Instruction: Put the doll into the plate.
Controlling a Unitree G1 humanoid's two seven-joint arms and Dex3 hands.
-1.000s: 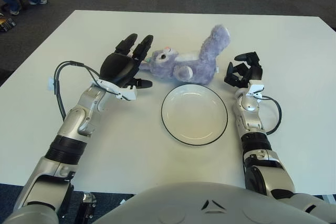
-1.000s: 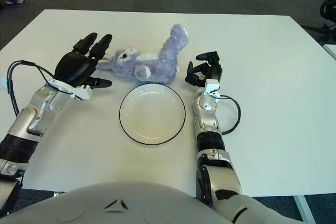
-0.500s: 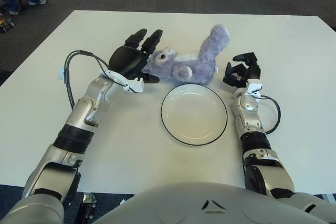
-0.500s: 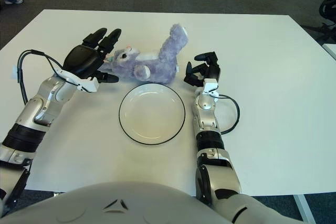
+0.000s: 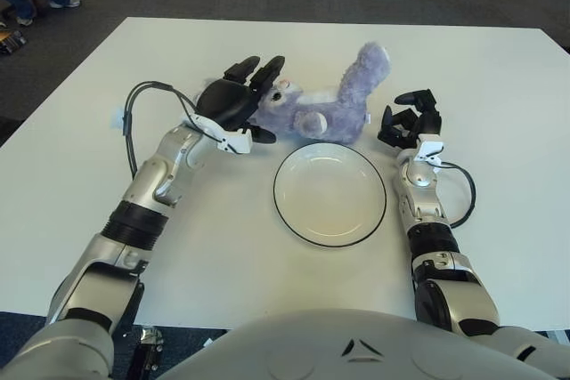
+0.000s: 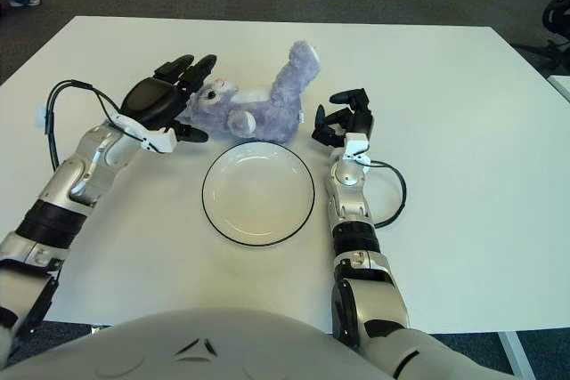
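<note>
In the left eye view we see our left hand (image 5: 233, 102) with fingers spread, up against the head of the purple doll (image 5: 325, 107), which lies on the white desk (image 5: 499, 95) just behind the plate (image 5: 329, 193).

In the right eye view our right hand (image 6: 343, 117) rests just right of the doll, fingers curled on nothing.

Doll (image 5: 325, 106) fuzzy plush; plate (image 5: 329, 194) glossy ceramic; table (image 5: 499, 95) smooth matt
</note>
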